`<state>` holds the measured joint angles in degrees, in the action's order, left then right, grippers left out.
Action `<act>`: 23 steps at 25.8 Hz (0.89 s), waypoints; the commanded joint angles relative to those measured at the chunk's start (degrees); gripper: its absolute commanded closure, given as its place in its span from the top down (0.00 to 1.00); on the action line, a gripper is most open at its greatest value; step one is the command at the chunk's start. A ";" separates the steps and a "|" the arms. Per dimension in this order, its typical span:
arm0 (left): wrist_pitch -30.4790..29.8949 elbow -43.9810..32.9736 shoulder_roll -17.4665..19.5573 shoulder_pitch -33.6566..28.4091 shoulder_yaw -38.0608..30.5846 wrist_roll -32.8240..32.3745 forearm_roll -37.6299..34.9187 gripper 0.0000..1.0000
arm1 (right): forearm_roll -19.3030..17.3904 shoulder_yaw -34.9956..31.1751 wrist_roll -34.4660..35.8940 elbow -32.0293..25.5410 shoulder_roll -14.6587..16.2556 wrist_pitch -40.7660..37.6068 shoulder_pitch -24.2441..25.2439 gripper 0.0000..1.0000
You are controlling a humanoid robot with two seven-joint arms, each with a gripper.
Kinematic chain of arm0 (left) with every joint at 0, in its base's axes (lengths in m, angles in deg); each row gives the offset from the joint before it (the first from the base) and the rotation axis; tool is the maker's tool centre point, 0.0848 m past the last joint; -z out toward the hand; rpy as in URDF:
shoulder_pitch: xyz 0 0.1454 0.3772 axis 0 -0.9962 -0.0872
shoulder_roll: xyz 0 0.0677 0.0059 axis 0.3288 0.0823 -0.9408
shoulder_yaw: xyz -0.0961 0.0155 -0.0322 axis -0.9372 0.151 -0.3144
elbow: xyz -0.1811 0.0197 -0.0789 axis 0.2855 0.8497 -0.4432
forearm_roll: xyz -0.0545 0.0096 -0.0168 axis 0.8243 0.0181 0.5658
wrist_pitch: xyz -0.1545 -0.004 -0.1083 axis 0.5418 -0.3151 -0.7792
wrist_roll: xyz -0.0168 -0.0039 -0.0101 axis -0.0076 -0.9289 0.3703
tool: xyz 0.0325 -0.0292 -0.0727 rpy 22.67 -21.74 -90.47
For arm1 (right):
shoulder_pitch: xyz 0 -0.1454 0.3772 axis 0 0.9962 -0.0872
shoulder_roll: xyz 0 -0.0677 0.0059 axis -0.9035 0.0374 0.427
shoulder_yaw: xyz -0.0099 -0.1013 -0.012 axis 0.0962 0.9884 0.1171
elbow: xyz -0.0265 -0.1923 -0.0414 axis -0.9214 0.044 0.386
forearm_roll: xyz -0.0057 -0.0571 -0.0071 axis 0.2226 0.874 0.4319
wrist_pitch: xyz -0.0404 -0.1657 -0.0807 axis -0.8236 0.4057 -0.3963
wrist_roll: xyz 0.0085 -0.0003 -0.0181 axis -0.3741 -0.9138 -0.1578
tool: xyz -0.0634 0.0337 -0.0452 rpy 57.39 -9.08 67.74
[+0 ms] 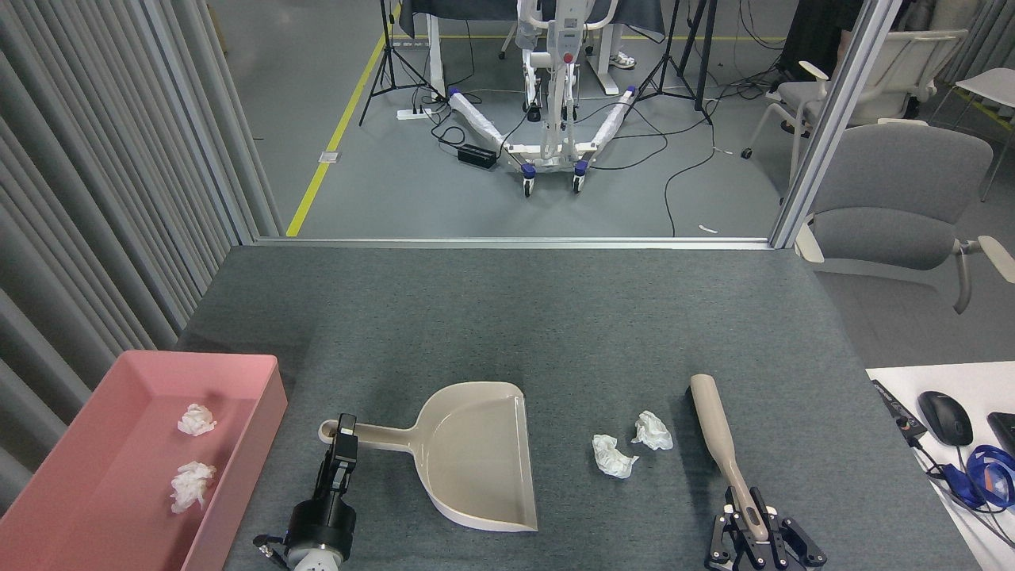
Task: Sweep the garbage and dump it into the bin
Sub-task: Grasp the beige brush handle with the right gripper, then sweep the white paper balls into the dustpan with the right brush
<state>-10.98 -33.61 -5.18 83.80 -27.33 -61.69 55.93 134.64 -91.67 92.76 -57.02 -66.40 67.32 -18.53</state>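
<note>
Now: right gripper [749, 530] clenched on brush [718, 432] handle's near end | left gripper [343, 452] clamps dustpan [476, 464] handle | two tissue wads [612, 456] between them, light, soft, likely scattering easily | two more in pink bin [262, 396], far left.

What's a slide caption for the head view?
Left gripper holds dustpan, right gripper holds brush; two tissue wads lie between.

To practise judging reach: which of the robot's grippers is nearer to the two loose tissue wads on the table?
Right. The right gripper, closed on the brush handle, sits just right of the tissue wads; the left gripper is at the dustpan handle, beyond the pan.
</note>
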 commanded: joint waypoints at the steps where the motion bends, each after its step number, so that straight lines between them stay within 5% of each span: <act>1: 0.19 0.19 0.05 0.01 -0.01 -0.07 -0.01 0.00 | 0.00 -0.04 0.16 -0.32 0.45 -0.76 0.35 0.08; 13: 0.10 0.19 0.05 0.01 0.08 -0.25 -0.01 0.00 | 0.17 0.22 -0.54 -4.10 0.10 -3.04 5.18 0.04; 23: 0.10 0.45 0.13 -0.08 0.08 -0.16 -0.10 0.00 | 0.35 7.08 -0.45 -4.27 -1.39 -2.16 5.62 0.04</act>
<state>-11.36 -33.21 -5.05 83.73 -27.24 -61.85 55.82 134.89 -86.63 92.20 -61.25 -67.39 64.94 -12.94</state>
